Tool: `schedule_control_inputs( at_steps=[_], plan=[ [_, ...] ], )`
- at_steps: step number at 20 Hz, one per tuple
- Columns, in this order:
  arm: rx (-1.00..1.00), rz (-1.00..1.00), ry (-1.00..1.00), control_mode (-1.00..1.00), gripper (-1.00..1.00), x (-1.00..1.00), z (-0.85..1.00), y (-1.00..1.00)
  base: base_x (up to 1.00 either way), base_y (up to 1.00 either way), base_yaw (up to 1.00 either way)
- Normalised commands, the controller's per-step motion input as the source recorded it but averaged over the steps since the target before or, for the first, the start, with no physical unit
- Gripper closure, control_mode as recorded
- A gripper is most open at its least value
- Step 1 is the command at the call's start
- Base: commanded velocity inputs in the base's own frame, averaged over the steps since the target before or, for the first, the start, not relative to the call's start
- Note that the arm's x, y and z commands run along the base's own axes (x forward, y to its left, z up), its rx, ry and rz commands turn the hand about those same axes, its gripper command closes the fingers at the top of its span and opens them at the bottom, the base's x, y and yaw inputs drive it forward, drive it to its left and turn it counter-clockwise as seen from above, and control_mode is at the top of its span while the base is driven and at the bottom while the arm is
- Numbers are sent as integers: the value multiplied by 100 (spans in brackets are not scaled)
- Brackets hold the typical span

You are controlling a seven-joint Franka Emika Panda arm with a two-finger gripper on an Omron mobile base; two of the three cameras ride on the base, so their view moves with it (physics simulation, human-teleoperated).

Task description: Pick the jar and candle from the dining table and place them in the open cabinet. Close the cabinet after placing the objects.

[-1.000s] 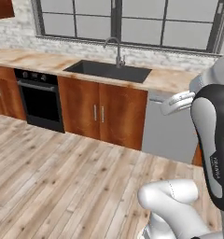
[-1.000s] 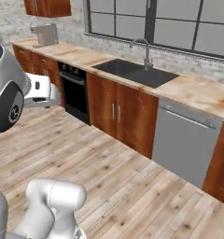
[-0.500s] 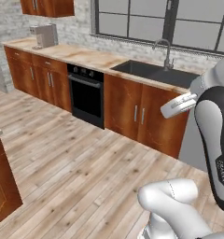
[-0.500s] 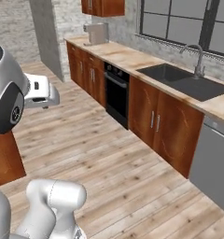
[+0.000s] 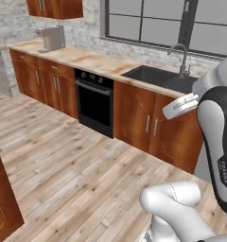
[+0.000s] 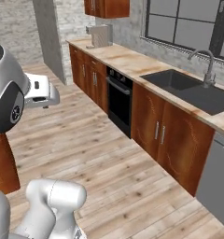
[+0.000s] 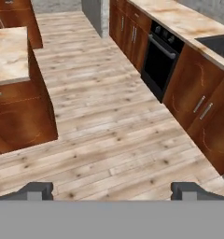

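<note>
The white, glossy, rounded-link robot arm [image 5: 214, 142] has smooth tubular shells joined by dark grey joint bands. In the left base view, a dark grey oval panel at 3 o'clock carries small white lettering, too small to read. A rounded white elbow housing sits at 5 o'clock. In the right base view, a dark circular joint cap at 9 o'clock adjoins a white block-shaped wrist housing. The two small dark grey finger tips [image 7: 37, 190] are blocky.
</note>
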Motion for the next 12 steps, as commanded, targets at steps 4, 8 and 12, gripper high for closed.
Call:
schedule_control_inputs(
  at_steps=[4, 8, 12],
  plan=[
    [0, 0, 0, 100, -100, 0, 0, 0, 73, 0, 22],
    [0, 0, 0, 100, -100, 0, 0, 0, 69, 0, 32],
    [0, 0, 0, 100, -100, 0, 0, 0, 70, 0, 33]
  ],
)
